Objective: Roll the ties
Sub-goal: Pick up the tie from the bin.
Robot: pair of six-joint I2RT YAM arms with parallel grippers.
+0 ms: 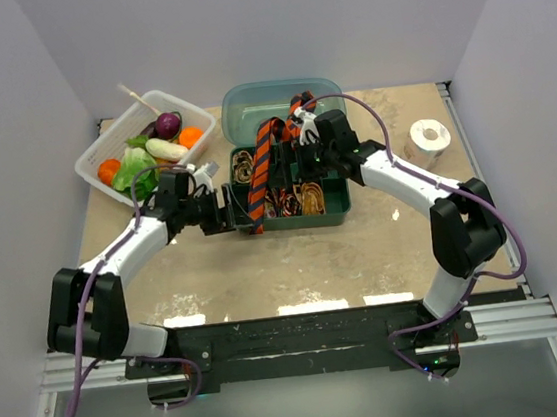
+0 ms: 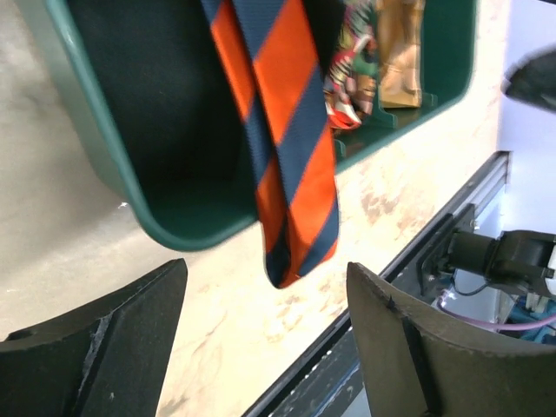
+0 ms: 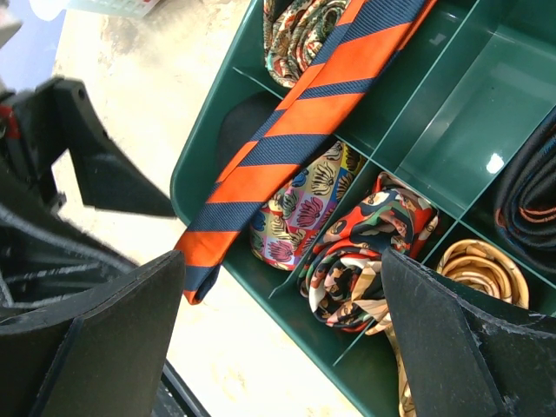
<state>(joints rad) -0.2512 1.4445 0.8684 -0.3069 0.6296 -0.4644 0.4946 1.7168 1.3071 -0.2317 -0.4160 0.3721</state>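
White walls box in a mottled beige tabletop point(image 1: 295, 267), with a green divided tray point(image 1: 305, 223) around the middle, nearer the far edge. A white basket point(image 1: 92, 159) of vegetables sits at the far left corner and a tape roll point(image 1: 429, 136) by the right edge. The striped tie point(image 1: 264, 165), orange with navy bars, lies unrolled diagonally across the tray, and its pointed tip spills over the tray's near left rim toward the near edge. Several rolled ties point(image 3: 360, 252) already fill compartments beneath it. The left gripper point(image 2: 265, 267) hovers by that near left corner of the tray with its fingers spread wide and the hanging tip between them, not pinched. The right gripper point(image 3: 282, 261) hangs over the tray's far side, also spread wide and holding nothing. The step in hand looks like securing the loose tip to start a coil. It would go best if the left fingers close squarely on the flat of the tip, clear of the rim, so the fabric does not fold or twist. The tie should then be drawn onto bare table before winding. Keeping light tension from the far end should hold the turns even and keep the tie from dragging the neighbouring coils out.
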